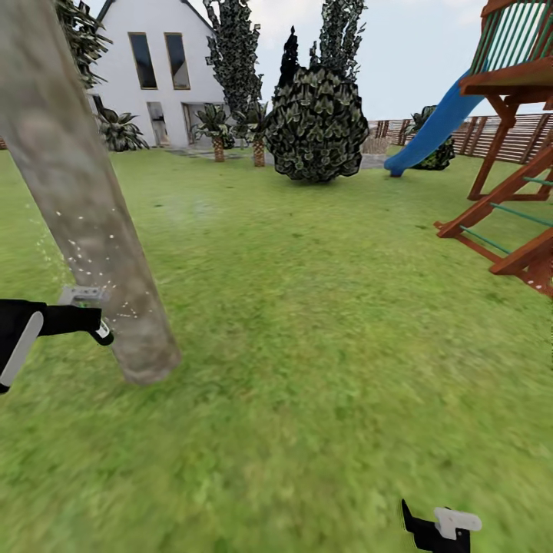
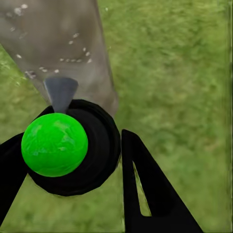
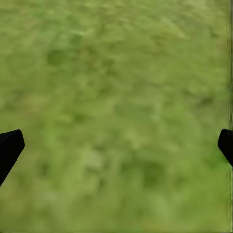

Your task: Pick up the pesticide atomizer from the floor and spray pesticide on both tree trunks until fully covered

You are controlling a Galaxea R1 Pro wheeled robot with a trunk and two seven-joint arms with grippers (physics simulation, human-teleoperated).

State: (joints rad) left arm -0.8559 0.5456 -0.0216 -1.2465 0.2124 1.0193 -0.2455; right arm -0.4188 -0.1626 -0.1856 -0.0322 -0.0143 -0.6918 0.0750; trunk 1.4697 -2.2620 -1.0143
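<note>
The left gripper (image 2: pixel 73 160) clamps the atomizer (image 2: pixel 55 144), green-bulbed with a grey nozzle, near-left beside the leaning grey-brown trunk (image 1: pixel 77 192), which is flecked with white droplets. The right gripper (image 3: pixel 116 145) hangs spread over grass (image 3: pixel 121 73).

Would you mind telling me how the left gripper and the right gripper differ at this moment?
The left gripper is shut on the atomizer, whereas the right gripper is open and holds nothing. The left gripper points at the tree trunk, which carries white spray specks; the right gripper faces bare lawn. Both have black fingers.
</note>
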